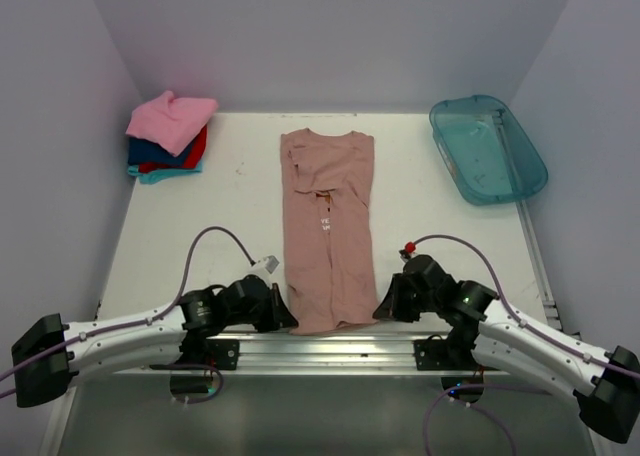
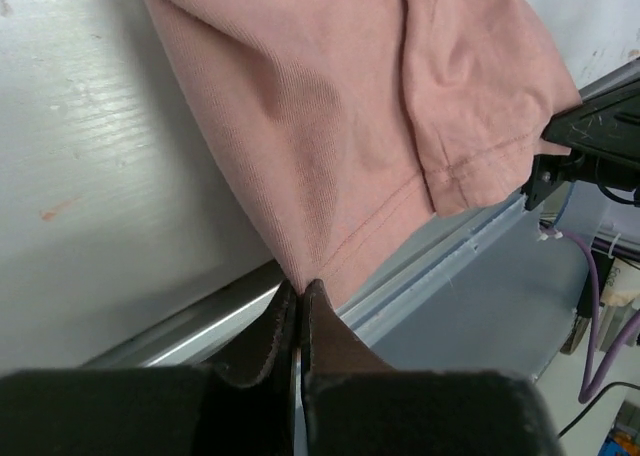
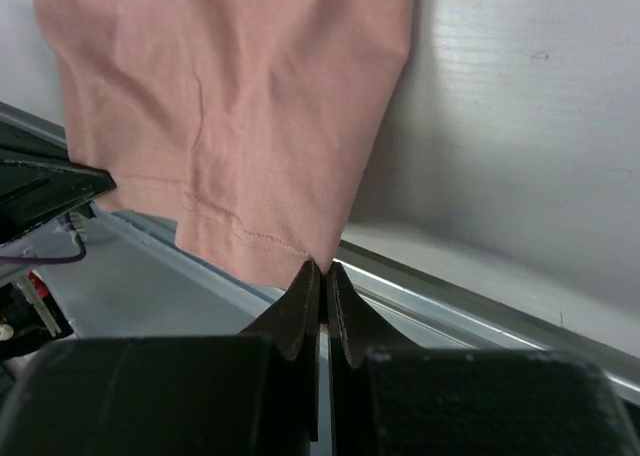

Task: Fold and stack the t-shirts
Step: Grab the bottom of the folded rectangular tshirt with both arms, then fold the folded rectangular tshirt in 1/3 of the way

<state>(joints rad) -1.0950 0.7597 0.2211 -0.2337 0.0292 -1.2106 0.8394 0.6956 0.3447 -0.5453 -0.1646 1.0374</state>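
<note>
Tee (image 1: 328, 238) lies folded lengthwise, dusty pink, left gripper (image 2: 300, 288) and right gripper (image 3: 322, 268) clamping its hem corners.

White table (image 1: 200, 216) carrying a dusty pink tee (image 1: 328, 246) folded into a long strip down its centre with the hem at the near edge, a stack of folded tees (image 1: 168, 136) far left, and a translucent teal tub (image 1: 487, 148) far right.

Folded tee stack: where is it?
Top view: the folded tee stack sits in the far-left corner of the table, left of the dusty pink tee.
</note>
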